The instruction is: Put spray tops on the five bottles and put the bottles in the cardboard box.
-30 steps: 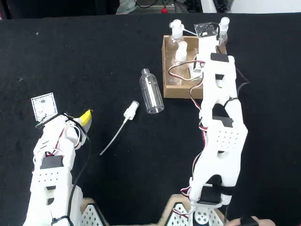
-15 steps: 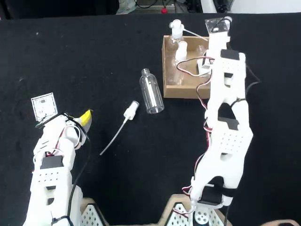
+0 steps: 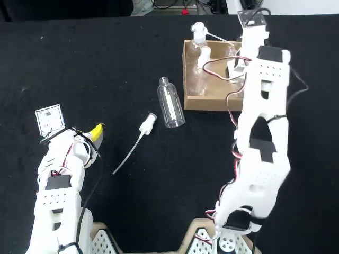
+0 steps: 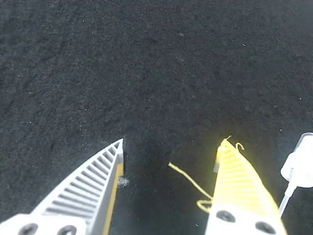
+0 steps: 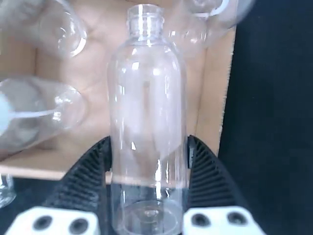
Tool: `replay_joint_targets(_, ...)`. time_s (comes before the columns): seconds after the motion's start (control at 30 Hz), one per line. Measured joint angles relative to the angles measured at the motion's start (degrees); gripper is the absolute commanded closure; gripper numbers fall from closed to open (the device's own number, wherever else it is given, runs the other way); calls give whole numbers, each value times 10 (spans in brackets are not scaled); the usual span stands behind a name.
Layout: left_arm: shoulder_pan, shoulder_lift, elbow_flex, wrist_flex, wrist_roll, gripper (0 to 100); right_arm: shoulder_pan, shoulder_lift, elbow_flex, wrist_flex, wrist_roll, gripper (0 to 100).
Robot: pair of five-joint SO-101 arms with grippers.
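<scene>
Counting five bottles: one uncapped bottle (image 3: 170,102) lying on the black counter (image 3: 106,63) just beside the cardboard box (image 3: 206,102), one bare bottle (image 5: 146,98) being pinched in the right jaws above the box, and three more bottles (image 5: 39,117) sitting blurred inside it. Counting one loose spray top (image 3: 148,124) lying near the uncapped bottle, and two fitted tops (image 3: 199,30) showing in the box. Swinging the right arm (image 3: 262,106) rightward and farther out since a second ago. Holding the left jaws spread, low over the counter. Hiding the box's right side under that arm.
</scene>
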Motion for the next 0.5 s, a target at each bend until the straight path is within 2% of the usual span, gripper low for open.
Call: replay_joint_targets(0.5, 0, 0, 0, 0, 0, 711, 24, -254, 0, 152, 0, 952)
